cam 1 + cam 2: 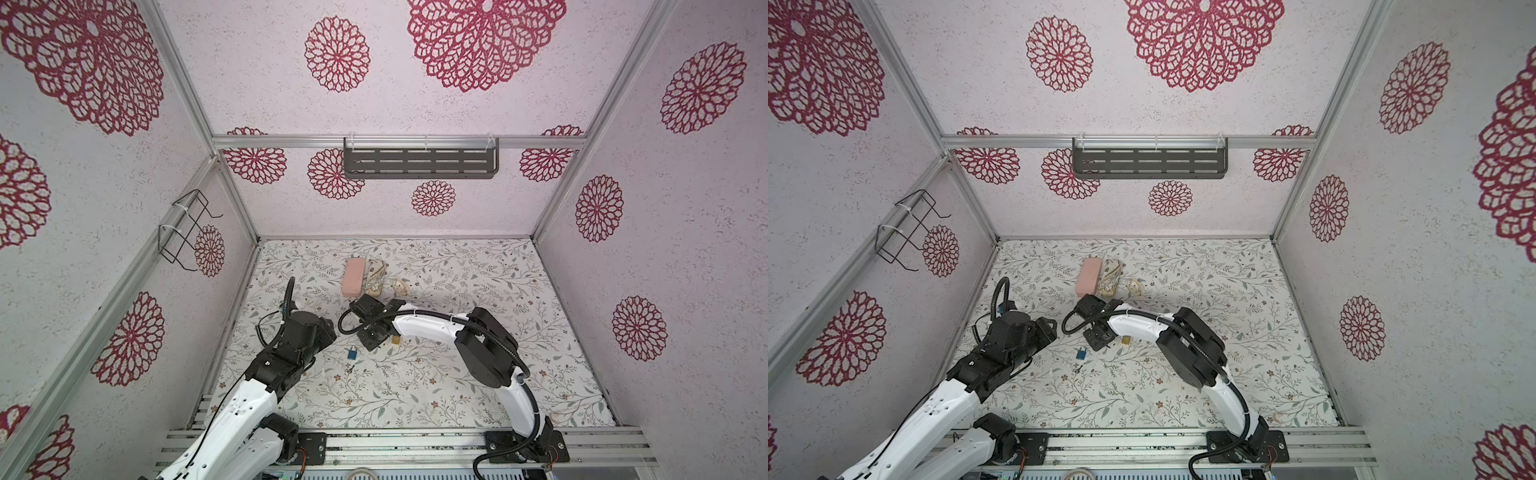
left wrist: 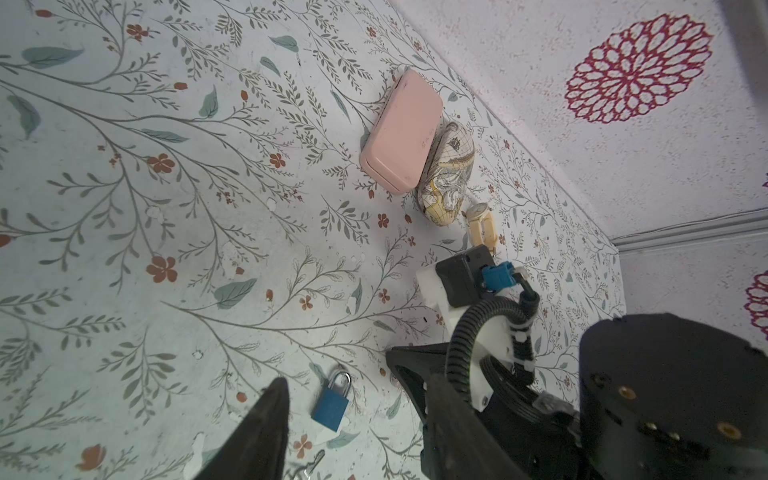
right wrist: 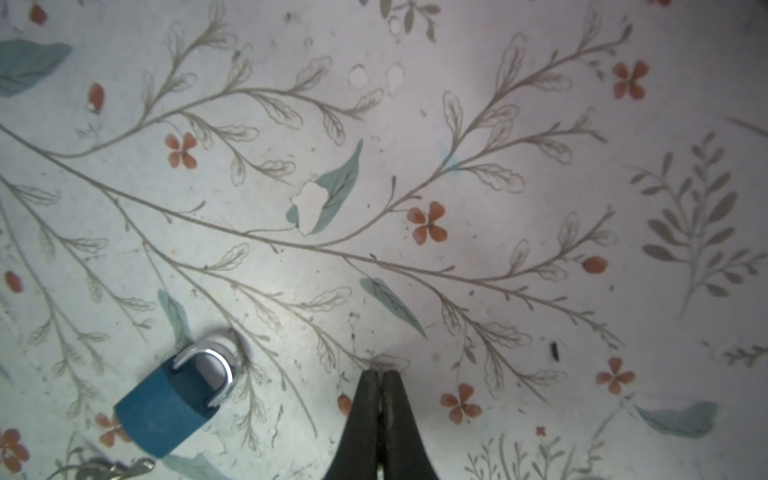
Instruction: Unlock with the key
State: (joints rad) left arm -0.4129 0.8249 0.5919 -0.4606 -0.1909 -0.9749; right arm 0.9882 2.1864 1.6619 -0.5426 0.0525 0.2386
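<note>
**Blue padlock & key lie loose on the mat, near both claws**

We see 1 flat table [image 1: 457, 374] w/ a matte floral print, chipped in spots. 2 white-and-black arms reach over it. L claw [image 1: 326, 338]: jaws stand apart, nothing between them, near the lock. R claw [image 3: 379, 376]: slim black fingers pressed tight together, gripping nothing, tips at the mat.

On the back wall is 1 grey slotted metal shelf [image 1: 419, 163]. Toward the table's back, 1 smooth pink rounded case [image 2: 401, 133] touches 1 map-print oval case [image 2: 446, 174]. 1 cream watch [image 2: 480, 226] sits near them.

Mid-table lies 1 blue padlock [image 3: 166, 411], flat: boxy body, curved steel shackle, just beside the R claw. 1 brass-coloured block [image 1: 395, 340] is part-hidden by the R arm. Smallest is the silver key [image 3: 124, 467], on the mat just beside the padlock's base; we can't tell how many there are.
</note>
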